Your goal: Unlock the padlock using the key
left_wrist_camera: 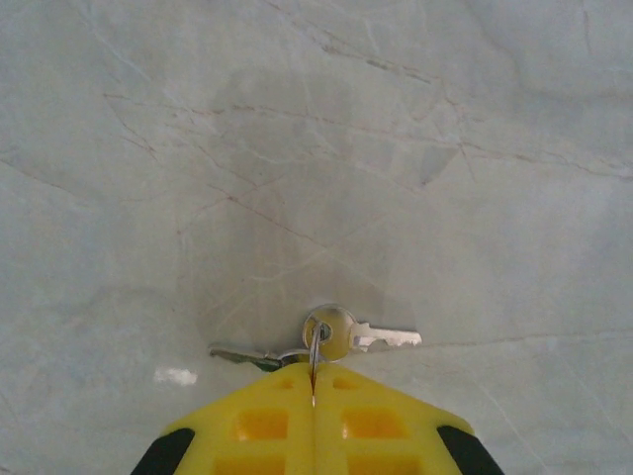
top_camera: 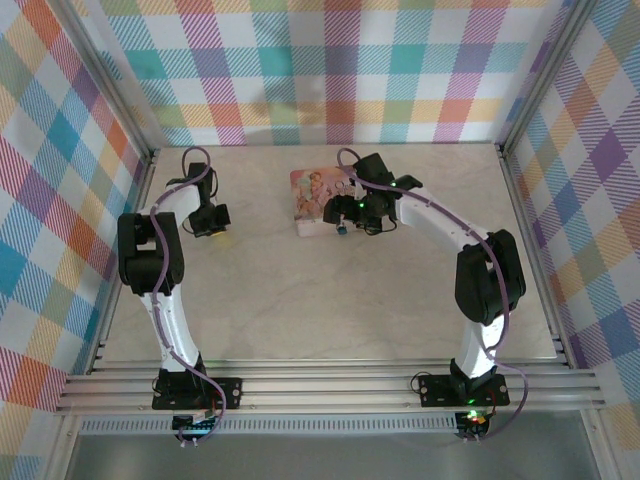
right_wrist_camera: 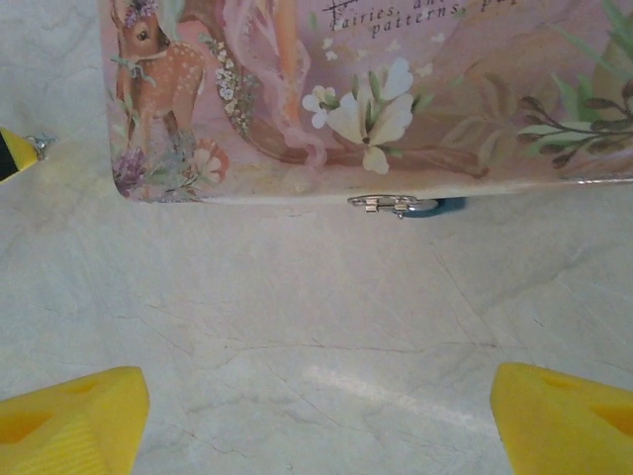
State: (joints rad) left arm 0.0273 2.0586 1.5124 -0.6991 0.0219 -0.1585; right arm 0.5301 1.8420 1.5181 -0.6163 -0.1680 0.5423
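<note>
My left gripper (left_wrist_camera: 314, 388) is well to the left of the pink tin (top_camera: 312, 197), jaws closed tight and pinching the wire ring (left_wrist_camera: 316, 348) of the key (left_wrist_camera: 348, 334). The key lies flat on the table (left_wrist_camera: 297, 148), long axis crosswise in my left wrist view, blade pointing right. A second key (left_wrist_camera: 239, 353) points the opposite way. My right gripper (right_wrist_camera: 316, 421) stands wide open and empty just before the tin's near edge. The teal padlock (right_wrist_camera: 427, 206) sits against that edge beside a metal hasp (right_wrist_camera: 381, 203), only a sliver showing, lengthwise along it.

Arms: white-shelled, black-jointed left arm (top_camera: 165, 320) and right arm (top_camera: 440, 225) are trailing thin purple cables (top_camera: 200, 165).
Fingers: yellow plastic fingers (left_wrist_camera: 297, 445), bottom centre, are showing black corner patches.
</note>
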